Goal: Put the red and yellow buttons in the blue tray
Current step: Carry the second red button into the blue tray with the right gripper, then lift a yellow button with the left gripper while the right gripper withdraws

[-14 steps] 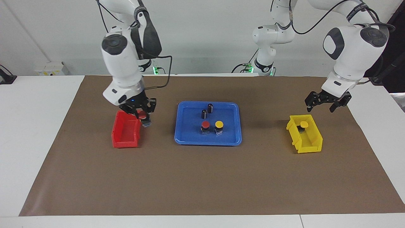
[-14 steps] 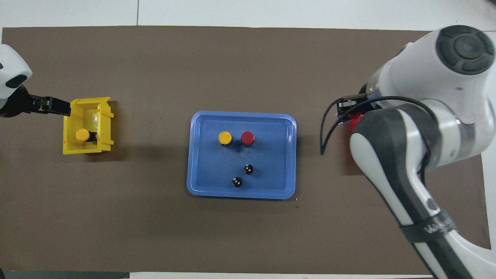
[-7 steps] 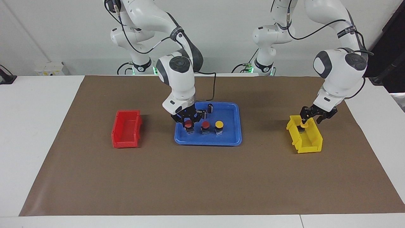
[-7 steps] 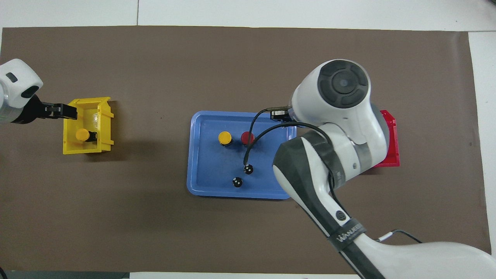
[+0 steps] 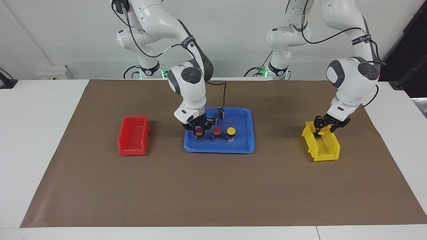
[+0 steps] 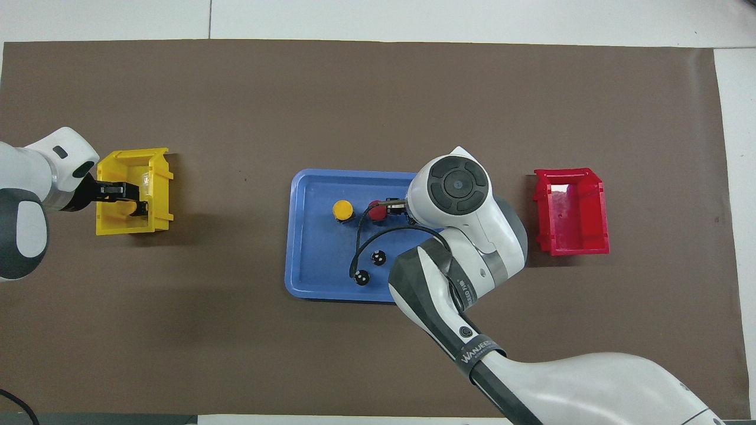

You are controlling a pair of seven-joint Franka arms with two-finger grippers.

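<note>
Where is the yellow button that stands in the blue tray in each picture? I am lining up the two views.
Facing view: the yellow button stands in the blue tray, third in a row with two red buttons, at the end toward the left arm.
Overhead view: the same yellow button sits in the tray's half farther from the robots, beside a red button.
Shared landmark: the two black cylinders, nearer to the robots in the same tray.

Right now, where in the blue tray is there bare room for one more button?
Bare floor of the blue tray between the yellow button and the rim at the left arm's end. Crowded around the right pincer and two dark cylinders.
</note>
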